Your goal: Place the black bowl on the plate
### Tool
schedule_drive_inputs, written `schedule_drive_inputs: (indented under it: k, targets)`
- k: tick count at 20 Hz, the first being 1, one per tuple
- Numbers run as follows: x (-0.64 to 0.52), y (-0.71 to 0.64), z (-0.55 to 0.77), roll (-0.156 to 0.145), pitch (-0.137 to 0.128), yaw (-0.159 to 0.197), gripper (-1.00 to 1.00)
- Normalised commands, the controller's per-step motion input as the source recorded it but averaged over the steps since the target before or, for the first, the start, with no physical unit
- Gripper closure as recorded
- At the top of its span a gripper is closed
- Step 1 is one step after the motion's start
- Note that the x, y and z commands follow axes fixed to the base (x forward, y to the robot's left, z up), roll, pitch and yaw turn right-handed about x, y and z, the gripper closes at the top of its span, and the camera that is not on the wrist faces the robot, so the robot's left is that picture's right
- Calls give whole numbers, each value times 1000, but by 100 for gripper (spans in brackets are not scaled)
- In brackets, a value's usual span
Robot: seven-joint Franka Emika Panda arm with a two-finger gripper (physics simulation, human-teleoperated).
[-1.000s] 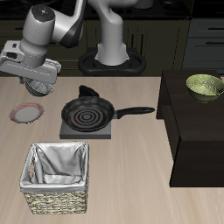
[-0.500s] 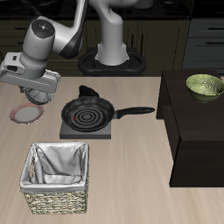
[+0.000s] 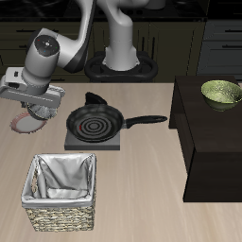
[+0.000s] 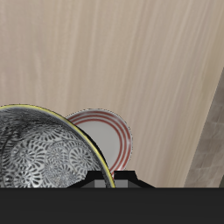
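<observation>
Exterior view: the gripper (image 3: 36,112) hangs over the plate (image 3: 21,124), at nine o'clock from the frying pan (image 3: 95,121).

Wrist view: the black bowl (image 4: 48,150), speckled silver inside, is clamped between the jaws, overlapping the red-rimmed plate (image 4: 109,136).

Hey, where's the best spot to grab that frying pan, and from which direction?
Grip the frying pan by its long handle, from straight above, jaws across it. It lies level, jutting past the stove toward the dark cabinet; the round body looks too wide.

No readable text, label, brand, number or sign appears anywhere.
</observation>
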Motion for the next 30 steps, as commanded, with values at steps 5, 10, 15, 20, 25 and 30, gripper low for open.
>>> schedule_drive_inputs:
  k: [5,10,15,20,25,30]
  targets:
    - [-39,-61,-206,-10,55,10,100]
    - [-76,-121,-49,-32,20,2,100]
    - [-3,-170,-87,-79,63,-23,-100]
    - [-6,43,-24,14,24,-28,-100]
    - [-57,80,44,26,-3,-1,-100]
    - [-45,34,135,7,-21,-17,-100]
